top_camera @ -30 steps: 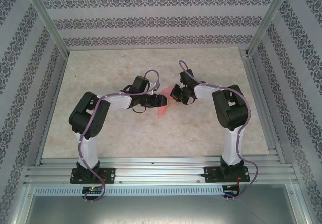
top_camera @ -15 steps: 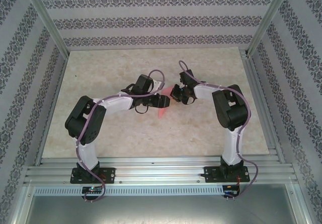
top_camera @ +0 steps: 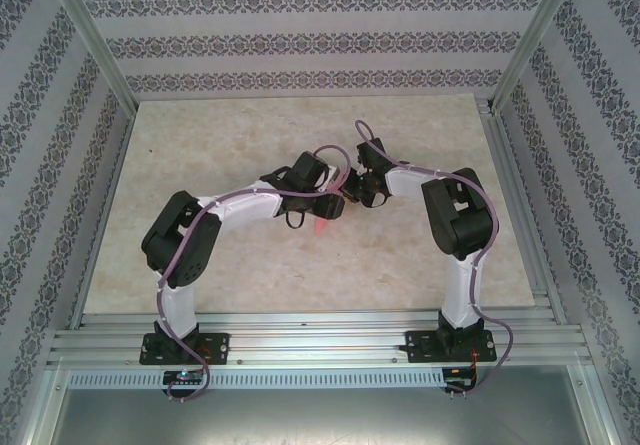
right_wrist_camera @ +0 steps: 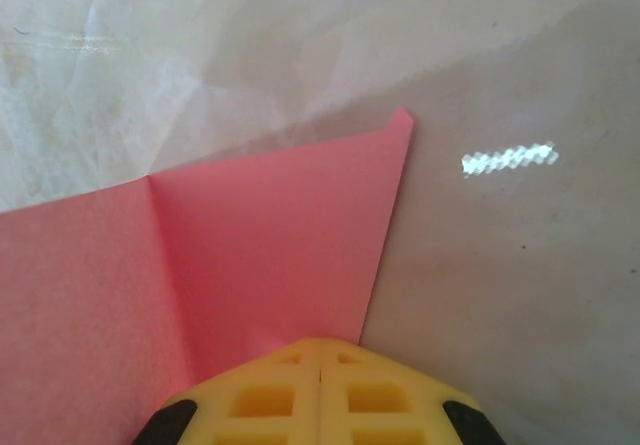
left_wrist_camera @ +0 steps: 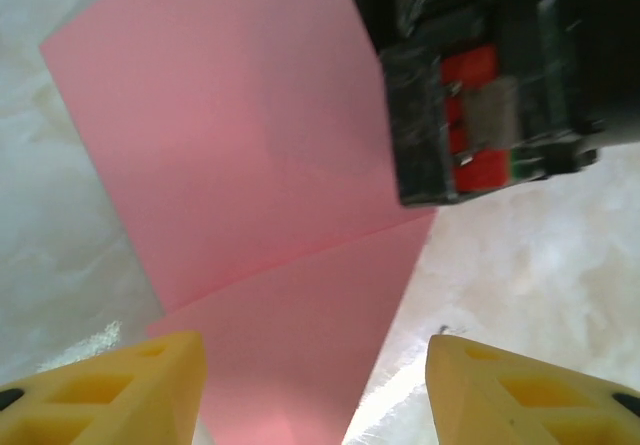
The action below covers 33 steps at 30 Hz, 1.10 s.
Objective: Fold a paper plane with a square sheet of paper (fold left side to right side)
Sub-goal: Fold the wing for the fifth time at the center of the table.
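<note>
The salmon-pink square sheet of paper (left_wrist_camera: 230, 135) lies on the marble table with one flap folded over and a crease across it. A small part of the sheet (top_camera: 320, 228) shows below the two grippers. My left gripper (left_wrist_camera: 312, 353) is open, its yellow fingers (left_wrist_camera: 120, 385) apart over the sheet's near end with nothing held. My right gripper (right_wrist_camera: 320, 347) is shut, its joined tips resting on the sheet (right_wrist_camera: 270, 235) close to its right edge. Both the left gripper (top_camera: 335, 205) and the right gripper (top_camera: 348, 189) meet at mid-table. The paper plane is not yet finished.
The pale marble tabletop (top_camera: 200, 155) spreads around the sheet. Aluminium rails (top_camera: 300, 330) run along the near edge, and patterned walls (top_camera: 300, 45) close in the back and sides. The right gripper's black body (left_wrist_camera: 480, 75) hangs over the sheet's far corner.
My left arm has reached further right, up against the right gripper, and now covers more of the pink sheet. The right arm has stayed still.
</note>
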### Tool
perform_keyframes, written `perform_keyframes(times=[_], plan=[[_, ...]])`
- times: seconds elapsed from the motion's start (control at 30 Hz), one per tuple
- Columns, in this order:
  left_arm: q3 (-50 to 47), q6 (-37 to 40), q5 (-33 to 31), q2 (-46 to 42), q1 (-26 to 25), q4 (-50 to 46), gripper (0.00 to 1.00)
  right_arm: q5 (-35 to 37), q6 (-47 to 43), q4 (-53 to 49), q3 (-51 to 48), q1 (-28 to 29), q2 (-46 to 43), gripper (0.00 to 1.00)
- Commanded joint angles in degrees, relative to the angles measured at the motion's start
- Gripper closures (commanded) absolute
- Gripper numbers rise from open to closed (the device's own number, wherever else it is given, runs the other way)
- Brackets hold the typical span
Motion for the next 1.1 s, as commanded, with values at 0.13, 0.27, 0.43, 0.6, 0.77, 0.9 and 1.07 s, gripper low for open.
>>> perform_keyframes(times=[0.13, 0.27, 0.43, 0.6, 0.77, 0.9, 1.07], plan=[[3.7, 1.4, -2.6, 3.7, -1.3, -3.2, 0.54, 1.9, -0.4, -2.7, -1.2, 0.6, 2.5, 1.00], [4.4, 1.2, -3.4, 4.4, -1.3, -3.6, 0.59, 1.8, -0.5, -2.7, -1.4, 0.6, 2.7, 1.00], [4.8, 0.7, -3.4, 4.6, -1.0, -3.7, 0.69, 1.5, -0.6, -2.7, -1.5, 0.6, 3.0, 1.00], [3.8, -0.5, -0.1, 4.4, 0.3, -2.0, 0.79, 1.4, -0.8, -2.7, -1.7, 0.6, 3.2, 1.00], [2.0, -2.0, 5.7, 3.9, 2.4, 1.4, 0.84, 1.3, -1.1, -2.9, -1.6, 0.6, 3.3, 1.00], [0.5, -3.2, 12.6, 4.2, 4.5, 5.3, 0.86, 1.4, -1.5, -3.3, -1.6, 0.7, 3.3, 1.00], [-0.3, -4.3, 19.4, 5.5, 6.6, 8.1, 0.87, 1.3, -1.8, -3.4, -1.5, 0.7, 3.5, 1.00]])
